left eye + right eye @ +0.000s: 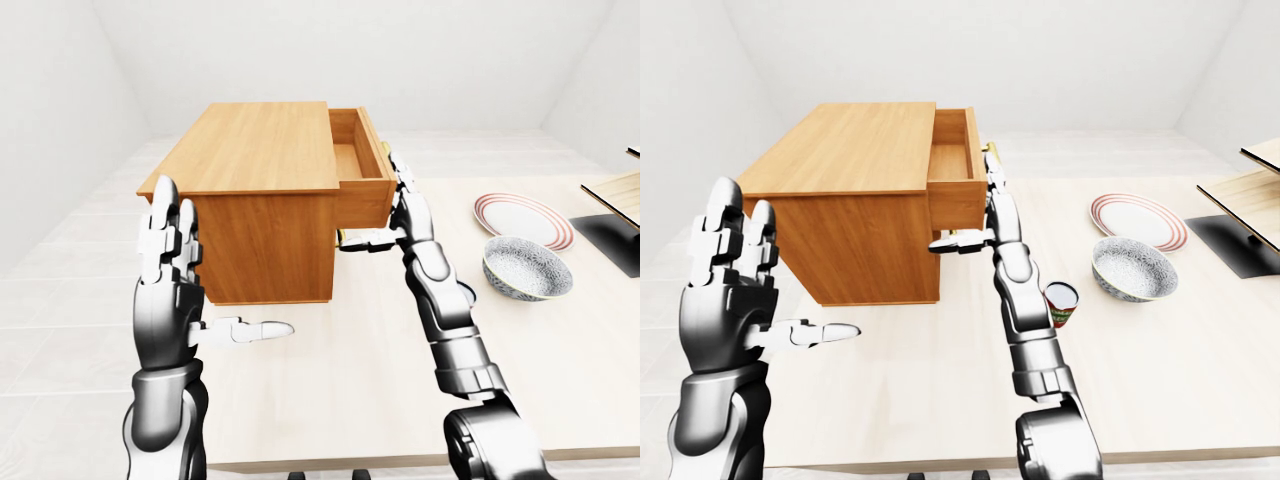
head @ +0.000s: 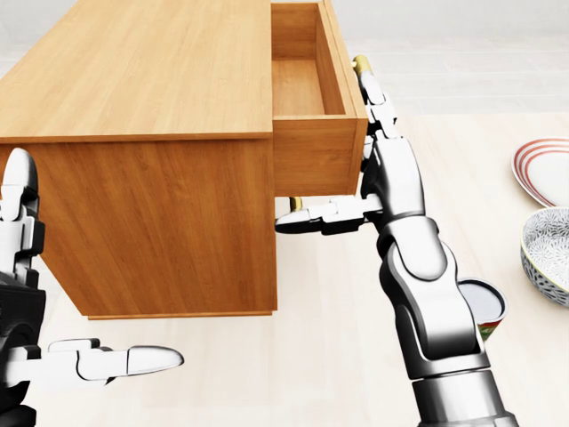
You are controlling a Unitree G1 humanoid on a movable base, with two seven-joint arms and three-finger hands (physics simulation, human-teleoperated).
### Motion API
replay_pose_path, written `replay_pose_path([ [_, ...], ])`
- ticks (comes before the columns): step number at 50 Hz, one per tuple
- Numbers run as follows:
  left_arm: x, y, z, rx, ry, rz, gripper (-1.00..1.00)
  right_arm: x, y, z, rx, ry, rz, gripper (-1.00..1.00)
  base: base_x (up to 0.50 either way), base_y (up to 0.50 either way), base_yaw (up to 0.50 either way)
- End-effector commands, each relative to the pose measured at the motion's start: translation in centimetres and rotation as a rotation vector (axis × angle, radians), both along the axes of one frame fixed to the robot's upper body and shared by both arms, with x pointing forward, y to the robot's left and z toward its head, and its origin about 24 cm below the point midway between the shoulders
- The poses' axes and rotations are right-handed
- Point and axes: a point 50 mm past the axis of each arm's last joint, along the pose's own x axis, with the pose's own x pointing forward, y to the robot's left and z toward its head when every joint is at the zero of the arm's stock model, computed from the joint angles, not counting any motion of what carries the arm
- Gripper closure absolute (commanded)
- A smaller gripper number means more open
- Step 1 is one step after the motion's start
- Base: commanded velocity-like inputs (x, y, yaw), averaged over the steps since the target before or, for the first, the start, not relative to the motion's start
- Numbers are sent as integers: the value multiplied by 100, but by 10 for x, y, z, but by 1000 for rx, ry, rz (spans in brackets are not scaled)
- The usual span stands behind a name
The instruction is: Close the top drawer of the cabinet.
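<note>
The wooden cabinet [image 2: 142, 80] stands on the pale table [image 1: 330, 400]. Its top drawer [image 2: 316, 151] is pulled out toward the right of the head view, its inside showing bare. My right hand [image 2: 378, 160] is open, its flat fingers [image 2: 372, 89] pointing up along the drawer front beside the brass handle [image 2: 360, 62]. Its thumb [image 2: 307, 218] reaches left under the drawer. My left hand [image 1: 185, 290] is open and raised at the lower left, apart from the cabinet and holding nothing.
To the right of the cabinet are a red-rimmed plate [image 1: 522, 218], a patterned bowl [image 1: 525, 267] and a small can [image 1: 1060, 303] beside my right forearm. A wooden shelf on a black base [image 1: 1240, 240] stands at the far right edge.
</note>
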Motion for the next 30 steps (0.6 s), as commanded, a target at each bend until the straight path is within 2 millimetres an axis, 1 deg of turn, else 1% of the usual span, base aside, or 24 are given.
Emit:
replay_pose_path([
  [1,1,0,-4,-1,18,-4,-100,2,18,5,3,-8,79,-100,0,0,0],
  [9,1,0,-4,-2,20,-4,-100,2,28,-1,1,14,108,-100,0,0,0],
  [14,1,0,-3,-2,15,-4,-100,-1,32,1,-1,3,125,-100,0,0,0],
  [17,1,1,-3,-4,16,-1,-100,-1,30,4,5,-8,123,-100,0,0,0],
  [18,1,0,-1,-2,4,-3,-100,-3,32,5,5,-17,129,-100,0,0,0],
  [20,1,0,-2,-1,12,-5,-100,-5,35,4,4,-18,138,-100,0,0,0],
  [23,0,0,2,-1,-8,-3,-100,-7,35,9,12,-39,139,-100,0,0,0],
  [30,1,1,-3,-1,14,-1,-100,-11,39,6,4,-39,162,-100,0,0,0],
])
